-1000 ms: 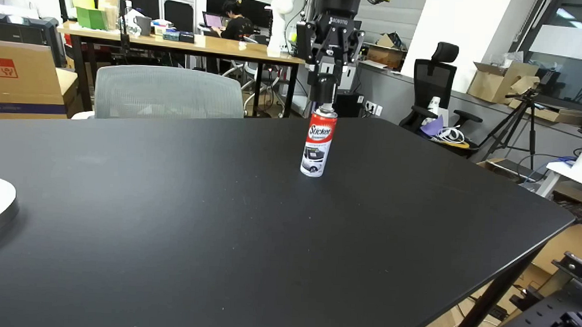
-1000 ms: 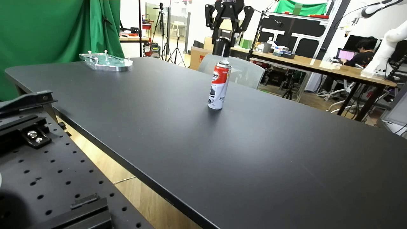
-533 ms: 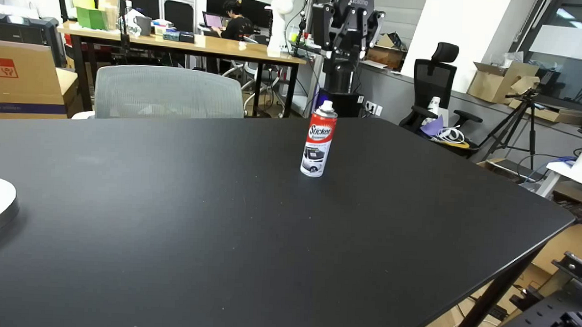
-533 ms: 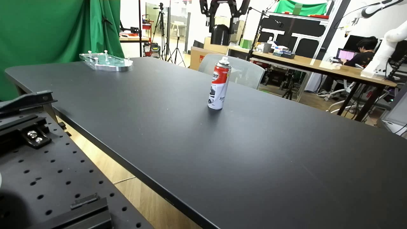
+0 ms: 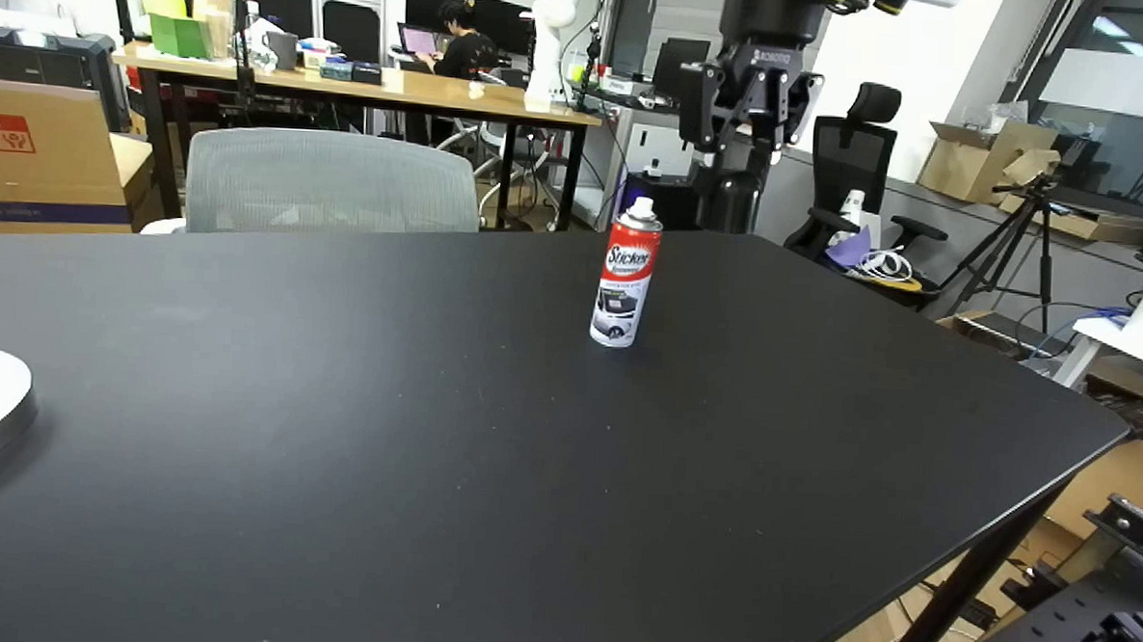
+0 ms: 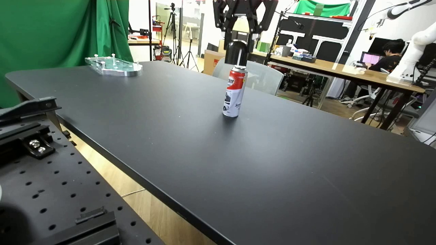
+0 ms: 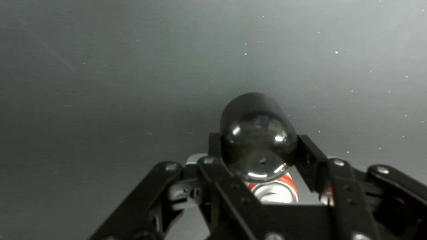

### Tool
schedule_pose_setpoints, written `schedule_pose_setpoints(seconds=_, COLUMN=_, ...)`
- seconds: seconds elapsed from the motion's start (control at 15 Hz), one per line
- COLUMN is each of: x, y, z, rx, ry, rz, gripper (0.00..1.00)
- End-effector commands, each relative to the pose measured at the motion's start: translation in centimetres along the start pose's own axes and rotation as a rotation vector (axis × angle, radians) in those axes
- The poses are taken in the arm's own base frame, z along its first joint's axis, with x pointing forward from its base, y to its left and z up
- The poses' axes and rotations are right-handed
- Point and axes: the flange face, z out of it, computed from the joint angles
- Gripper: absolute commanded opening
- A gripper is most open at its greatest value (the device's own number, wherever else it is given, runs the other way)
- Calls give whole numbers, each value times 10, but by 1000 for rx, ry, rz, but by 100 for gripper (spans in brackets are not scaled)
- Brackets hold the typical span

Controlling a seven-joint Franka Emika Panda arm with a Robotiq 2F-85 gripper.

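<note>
The gripper (image 7: 258, 141) is clamped on a glossy black cap (image 6: 236, 53), its fingers (image 7: 311, 160) pressed to opposite sides, and holds it in the air. The spray can (image 5: 623, 280) stands upright on the dark table (image 5: 337, 398), uncapped, its white nozzle (image 5: 641, 207) bare. In an exterior view the cap (image 5: 728, 207) shows to the side of the can with a gap between, so the two are apart, even though in an exterior view it covers the top of the can (image 6: 234, 93).

The step in hand looks like handling the cap while it is off the can: the grip is made and the release is not yet done. The next move seems to call for a level wrist and an unhurried path, with the cap kept upright and its rim clear of the nozzle, since a sideways knock could topple so slim a can.

The cap is a plain, smooth cylinder with a rounded closed end that carries small bright reflections in the wrist view; its mouth probably faces down, though no view shows it clearly. The can is tall and narrow, white below and red around the upper part, with bold "Sticker" lettering, small dark pictures under it, and a silver shoulder below the nozzle
</note>
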Motion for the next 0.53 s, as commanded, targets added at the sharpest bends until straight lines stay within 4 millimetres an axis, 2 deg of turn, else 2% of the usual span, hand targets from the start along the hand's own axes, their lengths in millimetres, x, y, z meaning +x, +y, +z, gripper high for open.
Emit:
schedule_pose_setpoints(seconds=0.0, x=-10, y=23, z=22, rx=7, ry=-8, rz=46, gripper=32)
schedule_pose_setpoints(seconds=0.07, x=-11, y=30, z=29, rx=2, ry=-14, rz=55, gripper=32)
schedule_pose_setpoints(seconds=0.13, x=-8, y=20, z=19, rx=5, ry=-16, rz=38, gripper=57)
schedule_pose_setpoints(seconds=0.33, x=-10, y=29, z=32, rx=7, ry=-27, rz=55, gripper=57)
schedule_pose_setpoints(seconds=0.4, x=-10, y=29, z=33, rx=7, ry=-26, rz=54, gripper=32)
schedule_pose_setpoints(seconds=0.47, x=-10, y=27, z=33, rx=-6, ry=-13, rz=46, gripper=32)
